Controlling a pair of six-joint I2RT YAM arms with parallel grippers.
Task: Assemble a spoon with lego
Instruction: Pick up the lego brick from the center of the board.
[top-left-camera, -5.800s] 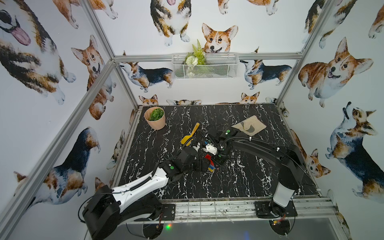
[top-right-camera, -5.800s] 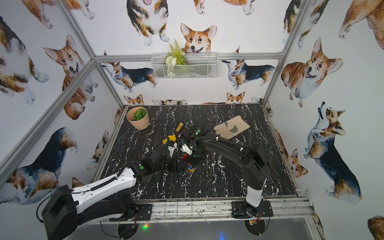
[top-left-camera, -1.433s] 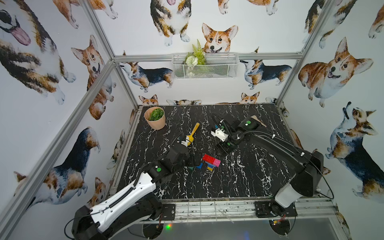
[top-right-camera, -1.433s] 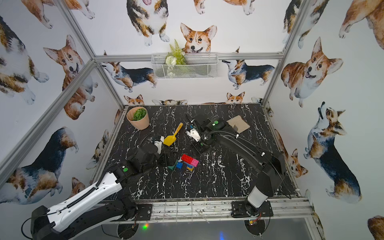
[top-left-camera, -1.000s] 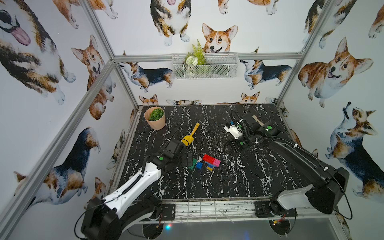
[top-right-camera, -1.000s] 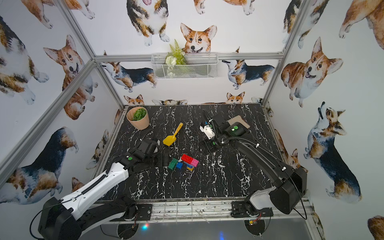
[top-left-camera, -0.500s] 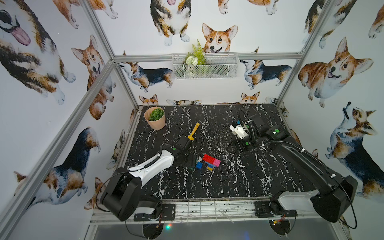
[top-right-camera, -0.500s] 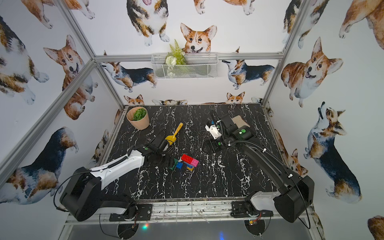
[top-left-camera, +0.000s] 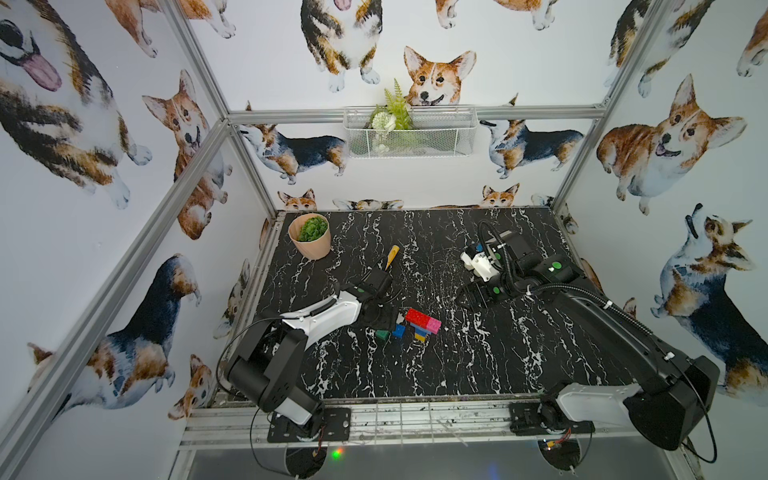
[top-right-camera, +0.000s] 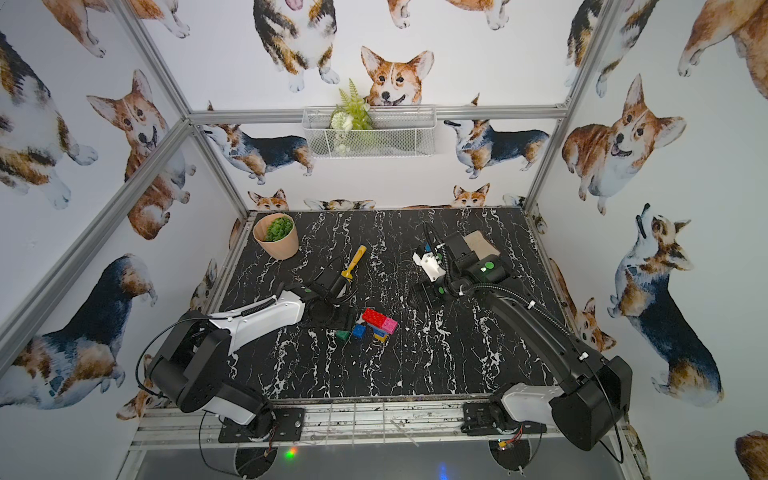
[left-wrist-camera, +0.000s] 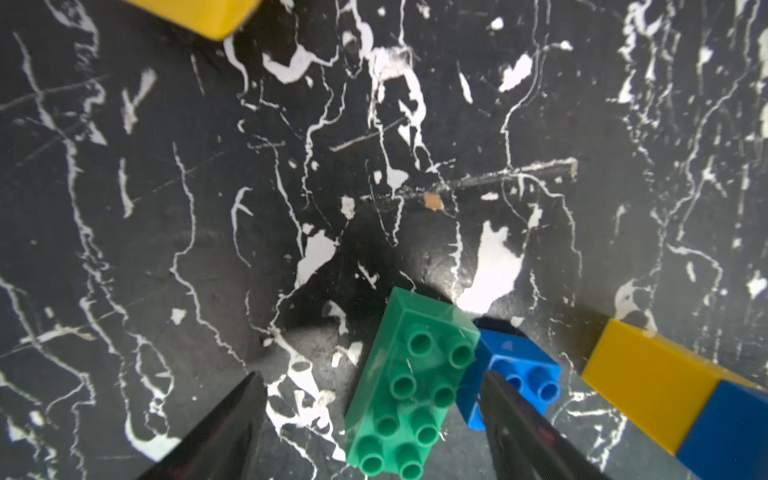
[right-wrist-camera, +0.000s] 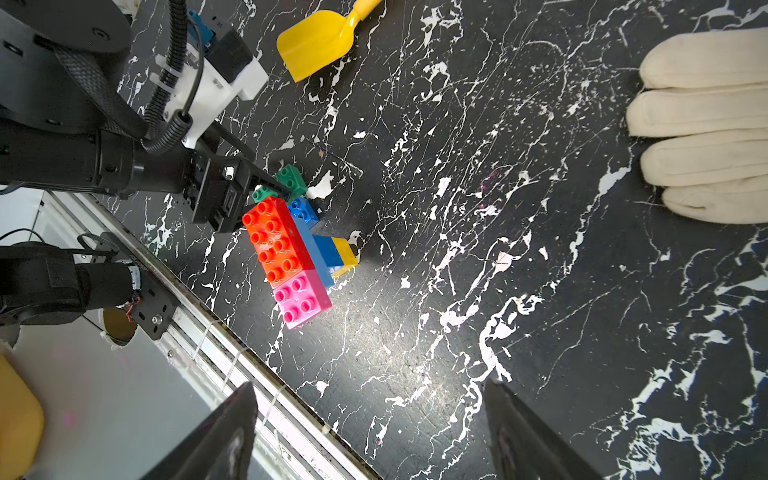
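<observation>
The spoon (top-left-camera: 422, 324) (top-right-camera: 378, 324) lies mid-table as a partly built shape. It has a red brick (right-wrist-camera: 274, 241) and a pink brick (right-wrist-camera: 301, 301) on a blue and yellow stem (left-wrist-camera: 665, 399). A loose green lego brick (left-wrist-camera: 411, 386) (right-wrist-camera: 291, 178) lies studs up beside a small blue brick (left-wrist-camera: 523, 374). My left gripper (left-wrist-camera: 370, 378) (top-left-camera: 382, 320) is open and low over the table. The green brick lies between its fingers, with a gap on one side. My right gripper (right-wrist-camera: 369, 384) (top-left-camera: 473, 297) hangs open and empty, to the right of the bricks.
A yellow toy shovel (top-left-camera: 391, 255) (right-wrist-camera: 324, 41) lies behind my left arm. A potted plant (top-left-camera: 311, 235) stands at the back left. A cream glove (right-wrist-camera: 706, 124) (top-right-camera: 480, 245) lies at the back right, partly behind my right wrist. The metal front rail (right-wrist-camera: 232, 353) borders the table.
My left gripper has moved in over the green brick, and its jaws are open around it. My right gripper has drifted a little further right, away from the bricks.
</observation>
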